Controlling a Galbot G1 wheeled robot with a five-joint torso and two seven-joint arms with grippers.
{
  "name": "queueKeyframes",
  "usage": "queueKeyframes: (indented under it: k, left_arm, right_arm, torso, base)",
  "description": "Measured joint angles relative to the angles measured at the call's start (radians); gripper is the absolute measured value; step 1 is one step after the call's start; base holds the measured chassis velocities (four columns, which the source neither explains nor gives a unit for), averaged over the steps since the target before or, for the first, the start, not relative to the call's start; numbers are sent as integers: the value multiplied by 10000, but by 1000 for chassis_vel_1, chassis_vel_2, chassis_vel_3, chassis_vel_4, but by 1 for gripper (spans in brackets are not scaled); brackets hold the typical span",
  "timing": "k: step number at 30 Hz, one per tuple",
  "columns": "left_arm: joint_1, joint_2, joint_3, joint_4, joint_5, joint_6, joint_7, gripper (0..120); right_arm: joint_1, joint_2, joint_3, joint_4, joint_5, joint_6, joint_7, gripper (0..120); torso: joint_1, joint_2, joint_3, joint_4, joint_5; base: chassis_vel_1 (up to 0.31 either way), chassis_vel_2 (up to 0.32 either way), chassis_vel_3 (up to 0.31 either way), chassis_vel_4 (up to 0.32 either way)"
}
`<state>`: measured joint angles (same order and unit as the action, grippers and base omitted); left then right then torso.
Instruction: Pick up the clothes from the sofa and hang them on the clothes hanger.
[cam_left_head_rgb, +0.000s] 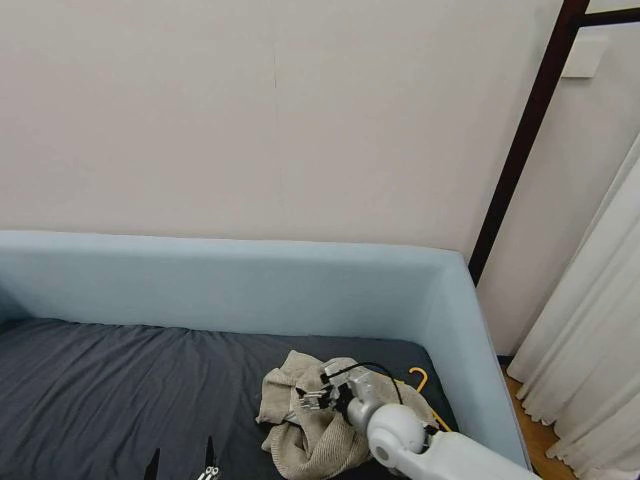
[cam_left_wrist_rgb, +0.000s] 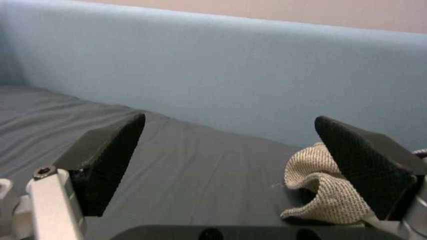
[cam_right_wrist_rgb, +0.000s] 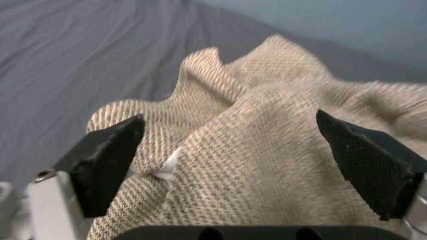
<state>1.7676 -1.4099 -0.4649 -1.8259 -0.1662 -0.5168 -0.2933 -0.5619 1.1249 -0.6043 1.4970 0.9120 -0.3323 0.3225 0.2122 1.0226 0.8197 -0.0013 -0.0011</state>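
So, left gripper (cam_left_head_rgb: 180, 466): it is hovering at the near edge of the head view, well above the dark seat and to the left of the clothing, with its two black fingers (cam_left_wrist_rgb: 110, 160) standing wide apart and gripping nothing.
Right arm (cam_left_head_rgb: 440, 455): it is reaching in from the near right, its white and grey links passing over the right part of the heap.
Right gripper (cam_left_head_rgb: 312, 396): it is hanging close over the top of the heap, with its fingers (cam_right_wrist_rgb: 367, 165) spread wide on either side of a raised fold; whether they are touching the fabric cannot be told.
Garment (cam_left_head_rgb: 300, 430): it is lying crumpled on the right end of the seat, near the armrest. It is showing a beige, coarse, ribbed knit, bunched into soft folds, with a small white tag (cam_right_wrist_rgb: 167, 167) peeking out of a crease.
Yellow hook (cam_left_head_rgb: 420, 378): it is poking out just right of the heap, curving like the top of a hanger.
Sofa (cam_left_head_rgb: 220, 285): its dark grey seat is wrinkling lightly, while a pale blue backrest and right armrest are rising around it.
Wall (cam_left_head_rgb: 280, 110): it is standing plain and pale behind the backrest.
Curtain (cam_left_head_rgb: 600, 330): it is hanging white at the far right.
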Motion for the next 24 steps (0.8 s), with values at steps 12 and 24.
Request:
queueKeyframes:
  k: [12, 24]
  left_arm:
    - [-94, -178, 75, 131, -3, 0, 0, 100]
    - [-96, -110, 49, 167, -5, -32, 6, 100]
  right_arm:
    - [-218, 686, 250, -1128, -11, 97, 168, 65]
    - [-313, 778, 164, -1068, -130, 318, 265, 20]
  torso:
    - [0, 0, -1, 0, 1]
    - [0, 1, -1, 1, 3]
  base:
    - [0, 0, 0, 0]
    - [0, 0, 0, 0]
